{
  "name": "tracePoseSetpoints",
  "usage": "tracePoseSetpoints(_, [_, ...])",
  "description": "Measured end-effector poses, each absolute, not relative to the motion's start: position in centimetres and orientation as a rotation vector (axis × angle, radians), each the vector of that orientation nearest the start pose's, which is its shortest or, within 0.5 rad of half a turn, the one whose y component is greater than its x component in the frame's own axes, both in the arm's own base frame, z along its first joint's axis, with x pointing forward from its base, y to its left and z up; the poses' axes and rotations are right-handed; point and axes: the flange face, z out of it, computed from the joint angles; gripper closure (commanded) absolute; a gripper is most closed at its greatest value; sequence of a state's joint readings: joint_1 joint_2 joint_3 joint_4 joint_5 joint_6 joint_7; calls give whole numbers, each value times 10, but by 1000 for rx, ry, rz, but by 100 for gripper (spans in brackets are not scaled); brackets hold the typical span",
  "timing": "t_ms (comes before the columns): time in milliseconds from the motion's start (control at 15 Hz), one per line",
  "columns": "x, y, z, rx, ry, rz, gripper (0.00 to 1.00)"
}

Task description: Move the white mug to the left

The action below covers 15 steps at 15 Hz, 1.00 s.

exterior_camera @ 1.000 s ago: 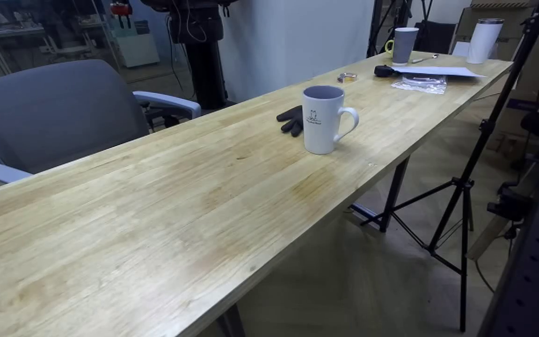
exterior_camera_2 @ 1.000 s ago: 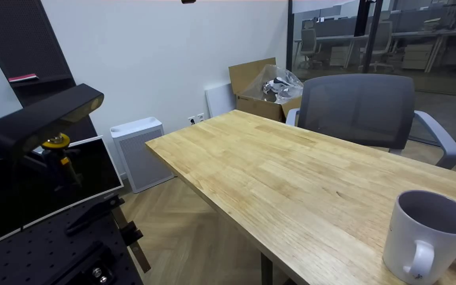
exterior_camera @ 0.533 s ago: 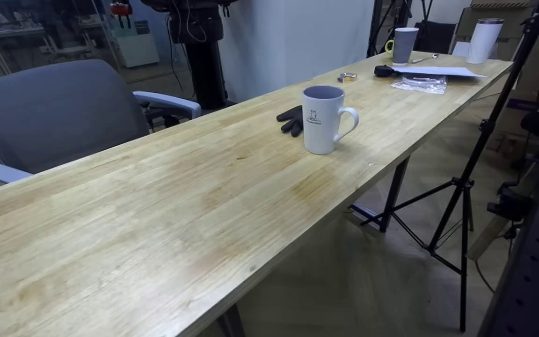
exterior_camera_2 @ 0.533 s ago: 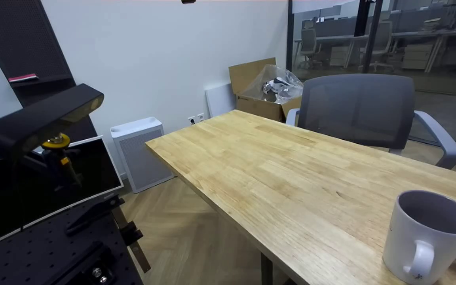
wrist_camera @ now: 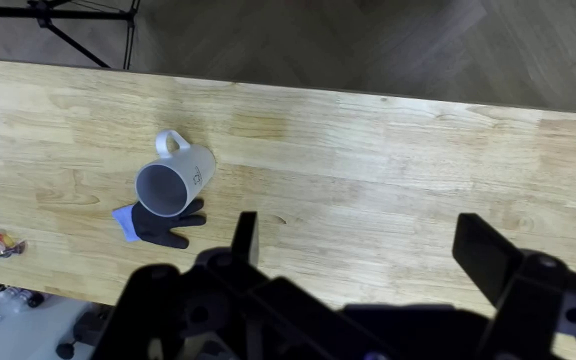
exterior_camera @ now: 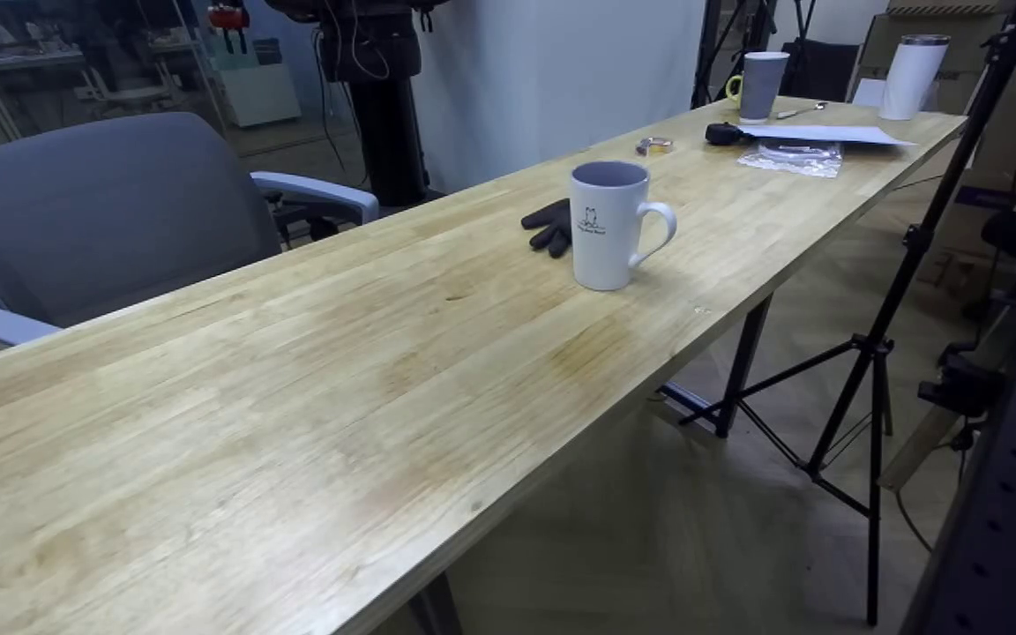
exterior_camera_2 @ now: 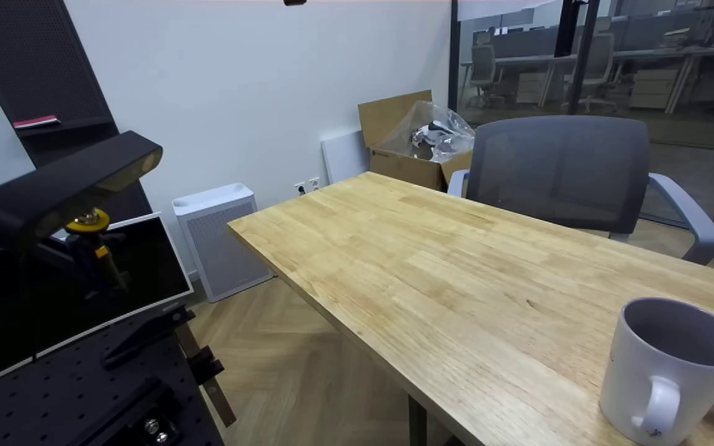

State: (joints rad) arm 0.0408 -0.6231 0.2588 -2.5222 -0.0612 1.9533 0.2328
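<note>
The white mug [exterior_camera: 596, 251] stands upright on the wooden table [exterior_camera: 296, 397], with a small dark print, a loop handle and a grey inside. It also shows at the lower right of an exterior view [exterior_camera_2: 633, 371] and left of centre in the wrist view [wrist_camera: 197, 162]. My gripper [wrist_camera: 357, 235] is open in the wrist view, with bare table between its fingers. The mug lies to the left of and above the left finger there, apart from it. My gripper cannot be made out in the exterior views.
A dark glove [wrist_camera: 160, 227] lies right beside the mug, partly hidden by it. A small wrapped item [wrist_camera: 2, 244], a plastic bag [exterior_camera: 795, 160], a grey cup [exterior_camera: 762, 88] and a white tumbler [exterior_camera: 914, 79] are farther along. A chair [exterior_camera_2: 558, 167] and a tripod [exterior_camera: 870, 353] flank the table.
</note>
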Motion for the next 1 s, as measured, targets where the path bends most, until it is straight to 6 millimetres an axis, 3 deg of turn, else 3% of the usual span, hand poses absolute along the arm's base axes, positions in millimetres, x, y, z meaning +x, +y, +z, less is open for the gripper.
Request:
tracePoseSetpoints(400, [359, 77, 490, -3270, -51, -140, 0])
tracePoseSetpoints(1000, [358, -7, 486, -3187, 102, -151, 0])
